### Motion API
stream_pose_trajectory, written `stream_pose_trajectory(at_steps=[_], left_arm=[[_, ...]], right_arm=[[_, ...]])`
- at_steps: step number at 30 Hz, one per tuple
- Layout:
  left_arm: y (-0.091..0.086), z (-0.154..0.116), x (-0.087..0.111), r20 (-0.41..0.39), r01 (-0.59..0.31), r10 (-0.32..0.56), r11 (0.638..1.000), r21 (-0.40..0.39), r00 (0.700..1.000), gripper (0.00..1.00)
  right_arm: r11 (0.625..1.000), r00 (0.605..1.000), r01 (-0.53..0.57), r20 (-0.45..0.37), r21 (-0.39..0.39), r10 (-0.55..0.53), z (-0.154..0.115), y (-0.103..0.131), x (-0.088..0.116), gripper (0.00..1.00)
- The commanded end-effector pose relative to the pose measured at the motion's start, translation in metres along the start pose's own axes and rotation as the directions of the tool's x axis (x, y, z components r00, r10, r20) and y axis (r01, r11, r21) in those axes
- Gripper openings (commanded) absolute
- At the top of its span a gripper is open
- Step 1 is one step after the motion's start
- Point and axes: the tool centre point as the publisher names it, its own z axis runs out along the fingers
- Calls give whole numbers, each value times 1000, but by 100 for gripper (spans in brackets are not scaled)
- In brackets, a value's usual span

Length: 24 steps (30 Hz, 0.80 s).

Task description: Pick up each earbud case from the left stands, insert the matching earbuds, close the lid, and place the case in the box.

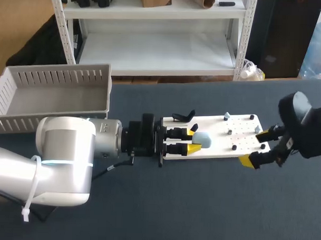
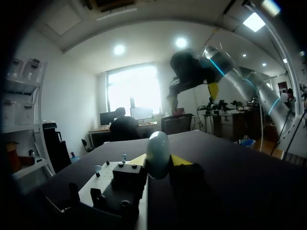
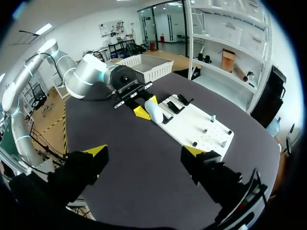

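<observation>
A pale blue earbud case (image 1: 203,139) sits between the yellow tips of my left gripper (image 1: 193,141), which is shut on it just above the left part of the white board (image 1: 217,151). In the left wrist view the case (image 2: 157,154) stands upright between the fingertips (image 2: 181,160), lid closed. The right wrist view shows that gripper (image 3: 144,106) and the case (image 3: 154,113) by the board's (image 3: 201,125) left end. My right gripper (image 1: 256,148) hangs open at the board's right edge with nothing in it; in its own view its fingers (image 3: 96,151) are spread wide over the dark table.
A black stand (image 1: 183,117) rises at the board's left rear, and small pegs (image 1: 229,131) dot its right half. A grey slatted basket (image 1: 56,95) stands at the table's back left. My right arm (image 2: 201,67) appears ahead in the left wrist view.
</observation>
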Motion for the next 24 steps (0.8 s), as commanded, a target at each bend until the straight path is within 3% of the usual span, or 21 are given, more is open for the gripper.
stream_pose_trajectory(at_steps=[1,12,24], left_arm=[[-1,1,0,1,-2,2,1000,-7,1000,0],[-1,1,0,1,-2,2,1000,-7,1000,0],[-2,6,2,-9,26,-26,1000,4,1000,0]], right_arm=[[1000,1000,15,-7,1,-15,2,13,0,100],[996,996,79,-31,-37,-80,9,41,4,100],[992,992,112,-54,-55,-115,21,52,9,100]])
